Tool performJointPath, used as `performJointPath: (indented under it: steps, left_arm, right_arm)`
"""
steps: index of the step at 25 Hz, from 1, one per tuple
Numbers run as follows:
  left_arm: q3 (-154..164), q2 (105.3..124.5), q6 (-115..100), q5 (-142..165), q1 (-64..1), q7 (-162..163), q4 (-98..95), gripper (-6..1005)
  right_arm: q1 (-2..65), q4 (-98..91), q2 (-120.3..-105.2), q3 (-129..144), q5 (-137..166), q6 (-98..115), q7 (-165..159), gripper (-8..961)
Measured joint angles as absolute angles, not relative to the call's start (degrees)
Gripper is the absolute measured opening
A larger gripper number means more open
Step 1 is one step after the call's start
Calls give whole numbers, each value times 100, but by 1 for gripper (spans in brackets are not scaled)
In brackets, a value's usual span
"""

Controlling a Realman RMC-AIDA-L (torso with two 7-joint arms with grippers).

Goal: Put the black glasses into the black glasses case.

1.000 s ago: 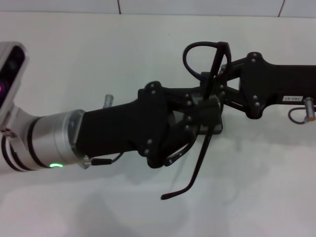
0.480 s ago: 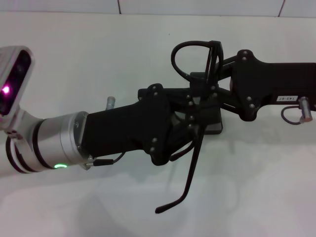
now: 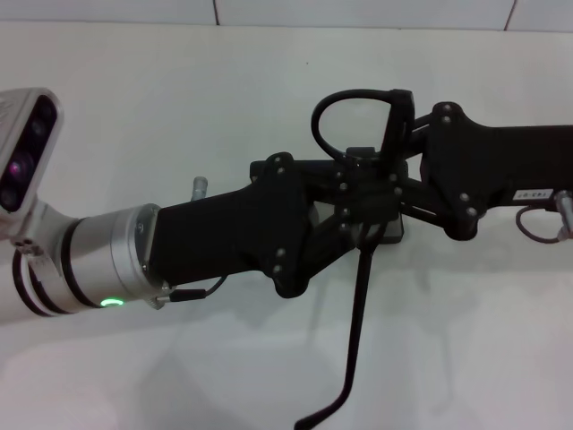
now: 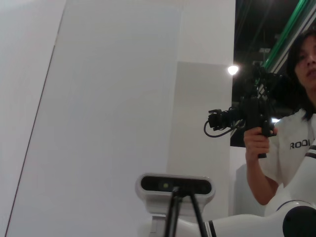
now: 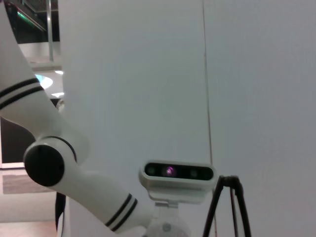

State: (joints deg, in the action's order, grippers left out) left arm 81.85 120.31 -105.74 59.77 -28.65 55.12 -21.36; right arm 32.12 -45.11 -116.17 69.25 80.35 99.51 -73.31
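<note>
— Above the table [image 3: 179,107], where do both arms reach?
— Level, meeting mid-scene: left gripper [image 3: 358,202] and right gripper [image 3: 380,193] both pinch the glasses [image 3: 358,296], held aloft, one temple hanging down.
— The case [image 3: 392,231]?
— Beneath them, mostly hidden.

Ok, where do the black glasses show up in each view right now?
Head view: the black glasses are mid-picture, where the left gripper and right gripper meet; one temple hangs toward the camera.
Left wrist view: thin black rods crossing in front of the right wrist camera, probably the temples.
Right wrist view: similar rods beside the left wrist camera, probably the glasses too.
Landmark: the other arm's wrist camera, seen in each wrist view.
</note>
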Motion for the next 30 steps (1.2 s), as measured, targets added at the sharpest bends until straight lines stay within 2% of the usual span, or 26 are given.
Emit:
performJointPath:
  steps: [16,30]
  left_arm:
    - [8213,12025,-10751,5956,-2848,5425,-2146,46]
    - [8198,11996,-10744,5926,-2904,5361,-2135,46]
  right_arm:
    - [3045,-4352,-11568,6548,7934,9888,-7079,102]
    - [2748,-4316,-11479,4232,6977,12250,-7128,102]
